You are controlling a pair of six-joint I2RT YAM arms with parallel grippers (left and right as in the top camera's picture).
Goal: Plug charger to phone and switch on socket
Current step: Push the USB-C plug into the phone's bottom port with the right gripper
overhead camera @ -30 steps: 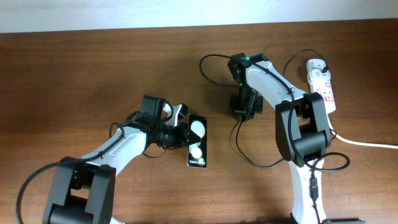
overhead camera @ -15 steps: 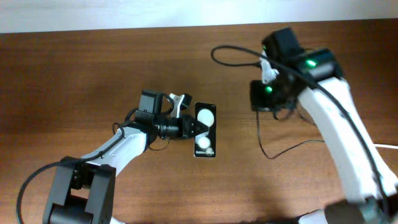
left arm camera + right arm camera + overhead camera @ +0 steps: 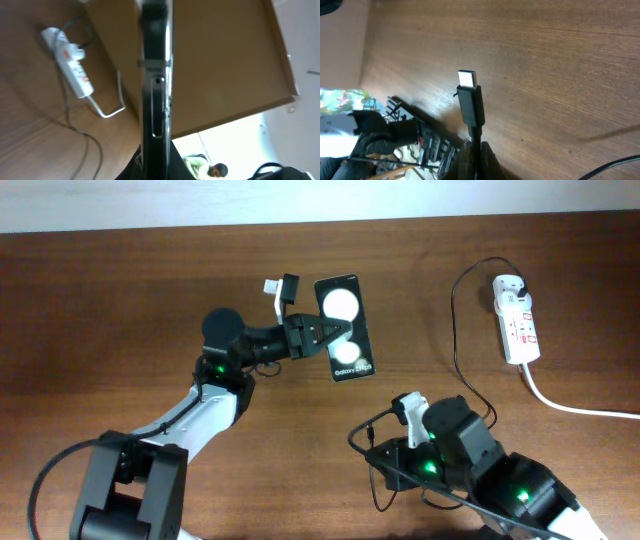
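Observation:
My left gripper (image 3: 318, 335) is shut on the black phone (image 3: 345, 328) and holds it raised and tilted above the table's middle. Its screen shows two white light spots. In the left wrist view the phone (image 3: 156, 90) is edge-on between the jaws, with its SIM tray showing. My right gripper (image 3: 476, 152) is shut on the charger's black cable just below the connector tip (image 3: 467, 78), which points up above the wood. Overhead, the right arm (image 3: 455, 445) is at the front right. The charger cable (image 3: 453, 330) runs to the white socket (image 3: 518, 320), where its black plug sits at the far end.
The socket's thick white cord (image 3: 580, 408) trails off to the right edge. The socket also shows in the left wrist view (image 3: 70, 65). Slack black cable loops by the right arm (image 3: 375, 480). The brown wooden table (image 3: 120, 300) ends at a pale wall at the back.
My left gripper has lifted the phone and carried it toward the back. My right arm has swung from the back right to the front right with the charger connector.

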